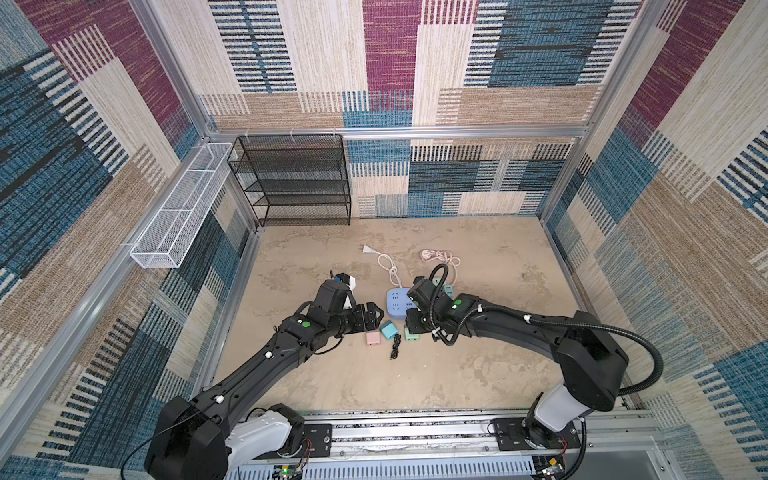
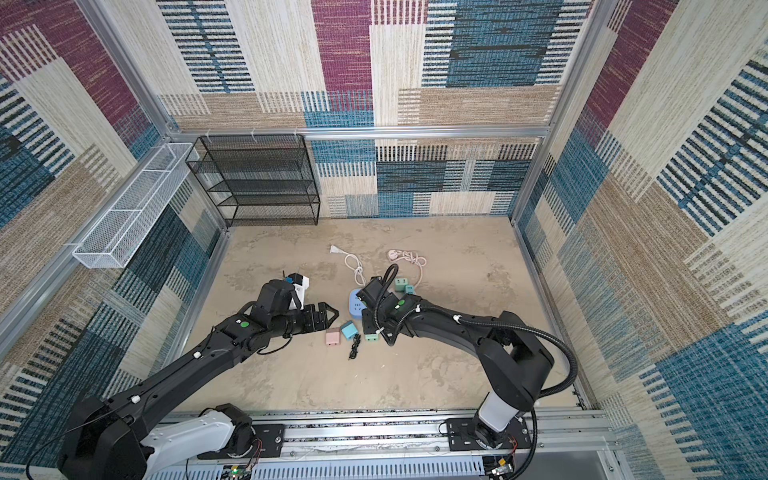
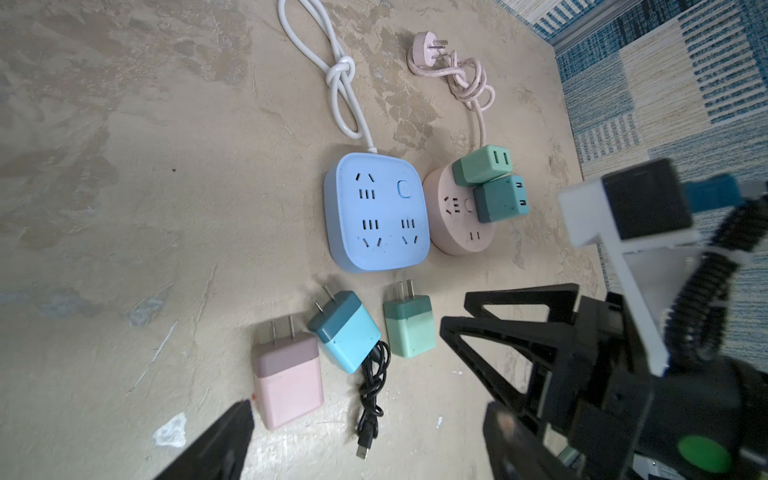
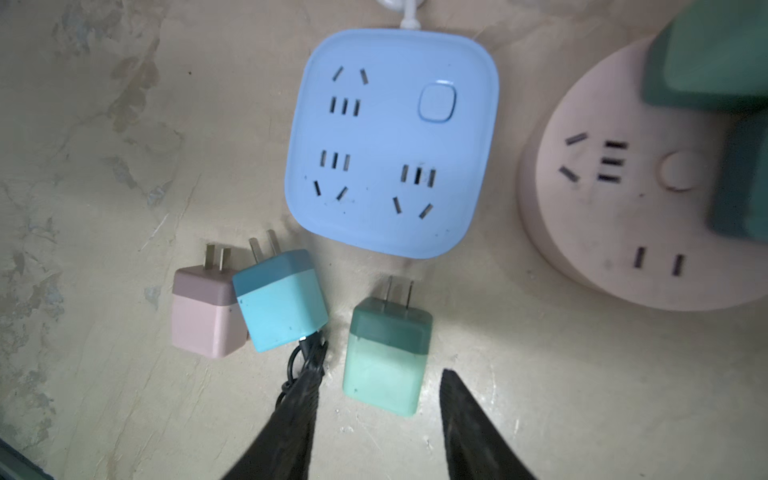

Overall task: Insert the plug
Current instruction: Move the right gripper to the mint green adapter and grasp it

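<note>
Three loose plugs lie on the floor in front of the blue square power strip [image 4: 390,141]: a pink plug [image 4: 203,316], a blue plug [image 4: 280,299] and a green plug [image 4: 386,357], prongs toward the strip. My right gripper [image 4: 382,365] is open and straddles the green plug's base, with a gap on each side. In both top views the right wrist hides this grip; the green plug [image 1: 411,334] shows just below it. My left gripper [image 3: 372,409] is wide open and empty, well above the floor near the pink plug [image 3: 286,382].
A pink round strip [image 3: 461,224] right of the blue one carries two green plugs [image 3: 484,170]. A coiled black USB cable [image 3: 372,390] lies against the blue plug. White cord [image 1: 388,266] and pink cord [image 1: 440,257] trail back. Black mesh shelf [image 1: 295,178] and white wire basket [image 1: 183,208] stand at the back left.
</note>
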`<state>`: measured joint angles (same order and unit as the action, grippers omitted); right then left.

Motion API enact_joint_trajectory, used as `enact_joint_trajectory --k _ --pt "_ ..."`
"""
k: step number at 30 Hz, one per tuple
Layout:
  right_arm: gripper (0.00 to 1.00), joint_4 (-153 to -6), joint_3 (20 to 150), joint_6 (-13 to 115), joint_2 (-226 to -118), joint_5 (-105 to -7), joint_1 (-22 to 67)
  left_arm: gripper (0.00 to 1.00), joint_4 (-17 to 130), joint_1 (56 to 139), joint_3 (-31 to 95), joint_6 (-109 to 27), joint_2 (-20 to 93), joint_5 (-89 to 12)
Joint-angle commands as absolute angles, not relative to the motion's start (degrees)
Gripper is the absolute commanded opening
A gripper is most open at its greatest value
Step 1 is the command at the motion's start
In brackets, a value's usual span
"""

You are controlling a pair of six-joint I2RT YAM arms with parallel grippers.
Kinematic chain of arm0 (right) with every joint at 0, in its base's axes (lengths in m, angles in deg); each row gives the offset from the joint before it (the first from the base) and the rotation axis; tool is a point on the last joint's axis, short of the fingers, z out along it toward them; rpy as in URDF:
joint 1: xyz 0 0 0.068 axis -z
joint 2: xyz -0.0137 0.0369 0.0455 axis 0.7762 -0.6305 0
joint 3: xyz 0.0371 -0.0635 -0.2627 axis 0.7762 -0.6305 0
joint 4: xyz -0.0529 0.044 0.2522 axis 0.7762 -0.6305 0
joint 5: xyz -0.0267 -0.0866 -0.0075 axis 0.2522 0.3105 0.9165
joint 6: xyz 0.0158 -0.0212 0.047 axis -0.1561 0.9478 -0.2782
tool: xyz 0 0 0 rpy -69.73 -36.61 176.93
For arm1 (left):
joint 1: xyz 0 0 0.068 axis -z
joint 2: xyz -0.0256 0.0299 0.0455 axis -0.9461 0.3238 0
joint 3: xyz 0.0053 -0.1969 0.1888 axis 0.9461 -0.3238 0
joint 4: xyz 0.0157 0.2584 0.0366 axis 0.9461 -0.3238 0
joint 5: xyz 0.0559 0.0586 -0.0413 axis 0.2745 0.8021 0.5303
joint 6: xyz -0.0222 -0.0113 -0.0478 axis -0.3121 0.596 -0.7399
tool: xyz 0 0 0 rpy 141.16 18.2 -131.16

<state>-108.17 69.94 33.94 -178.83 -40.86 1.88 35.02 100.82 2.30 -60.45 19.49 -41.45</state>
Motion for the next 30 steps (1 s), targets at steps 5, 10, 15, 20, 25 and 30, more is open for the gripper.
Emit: enact_joint_trajectory --k 5,10,15,20,25,30 --pt "0.54 -110.18 72.99 33.01 -183.98 -39.27 0.37 0.91 35.78 100.38 2.09 -60.92 19.68 -42.31" --pt "0.54 -111.78 73.66 32.61 -185.33 -38.07 0.29 0.91 35.77 99.98 2.4 -60.72 20.34 -43.01" --pt "0.54 -111.55 73.57 32.91 -185.53 -38.94 0.29 0.91 36.04 99.85 2.75 -60.81 20.93 -43.51" --pt "0.54 -111.5 73.22 32.91 -186.56 -39.63 0.29 0.91 36.55 99.75 2.88 -61.16 21.49 -44.12" --pt "0.54 -110.66 72.44 32.75 -186.77 -40.23 0.29 0.91 36.77 99.76 2.92 -61.31 21.51 -44.52" --pt "0.53 -110.44 71.88 32.82 -186.99 -40.43 0.28 0.91 36.81 99.76 2.67 -61.62 21.27 -44.52"
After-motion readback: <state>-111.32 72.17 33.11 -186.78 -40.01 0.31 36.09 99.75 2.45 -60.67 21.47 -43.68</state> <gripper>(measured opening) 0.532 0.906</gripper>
